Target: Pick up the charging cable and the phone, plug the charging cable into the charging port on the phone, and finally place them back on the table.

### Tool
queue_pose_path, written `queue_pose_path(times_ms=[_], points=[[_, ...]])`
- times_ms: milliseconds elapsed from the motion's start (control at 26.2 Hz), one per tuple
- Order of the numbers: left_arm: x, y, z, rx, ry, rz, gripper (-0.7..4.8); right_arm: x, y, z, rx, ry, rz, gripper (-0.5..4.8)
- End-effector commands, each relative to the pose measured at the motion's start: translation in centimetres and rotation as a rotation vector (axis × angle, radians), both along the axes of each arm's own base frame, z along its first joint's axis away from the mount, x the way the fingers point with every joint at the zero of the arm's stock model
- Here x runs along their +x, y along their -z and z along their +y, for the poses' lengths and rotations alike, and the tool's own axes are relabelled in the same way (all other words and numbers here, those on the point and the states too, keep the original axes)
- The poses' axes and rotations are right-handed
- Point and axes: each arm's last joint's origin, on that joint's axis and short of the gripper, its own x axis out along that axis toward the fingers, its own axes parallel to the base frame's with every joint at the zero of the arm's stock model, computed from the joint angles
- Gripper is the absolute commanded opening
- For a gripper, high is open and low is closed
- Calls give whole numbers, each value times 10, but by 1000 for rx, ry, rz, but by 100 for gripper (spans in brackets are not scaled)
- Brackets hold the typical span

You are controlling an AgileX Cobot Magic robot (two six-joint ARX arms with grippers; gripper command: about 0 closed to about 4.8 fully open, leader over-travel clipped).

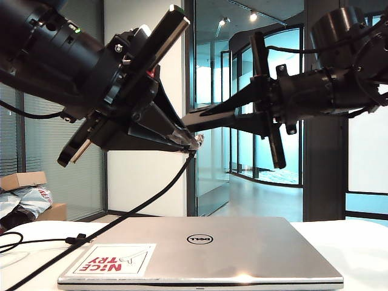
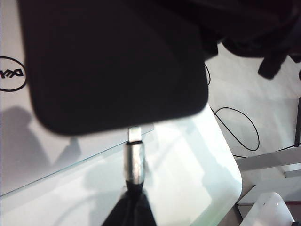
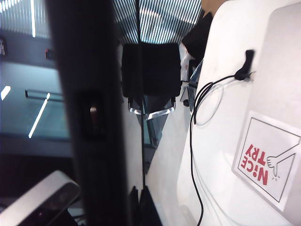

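**Plug meets port, above the laptop [image 1: 200,251]**
Your left gripper [image 2: 128,212] pinches the charging cable [image 2: 134,162] behind its silver plug, whose tip touches the phone [image 2: 117,61]'s short edge. Push straight along the plug's axis, and don't twist. The right gripper [image 1: 209,115] clamps the phone, so brace it.

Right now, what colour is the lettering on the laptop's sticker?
Red on the white rectangular sticker on the silver laptop lid; exterior view shows it best.

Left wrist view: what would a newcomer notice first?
The black phone, held up by the right pincer, dominates the top of the frame. The silver plug of the charging cable, gripped by the left pincer, meets its short edge above the table. Below lies a closed silver Dell laptop with a red-and-white sticker.
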Motion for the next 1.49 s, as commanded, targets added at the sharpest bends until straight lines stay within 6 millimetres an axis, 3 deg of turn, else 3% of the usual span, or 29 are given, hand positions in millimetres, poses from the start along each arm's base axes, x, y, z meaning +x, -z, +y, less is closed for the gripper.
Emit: queue_pose_path(times_ms=[38, 1490], points=[[0, -3, -1, -16, 5, -13, -7, 0, -7, 2, 13, -21, -72, -2], [1, -4, -2, -30, 5, -25, -7, -7, -3, 7, 7, -54, -146, -2]])
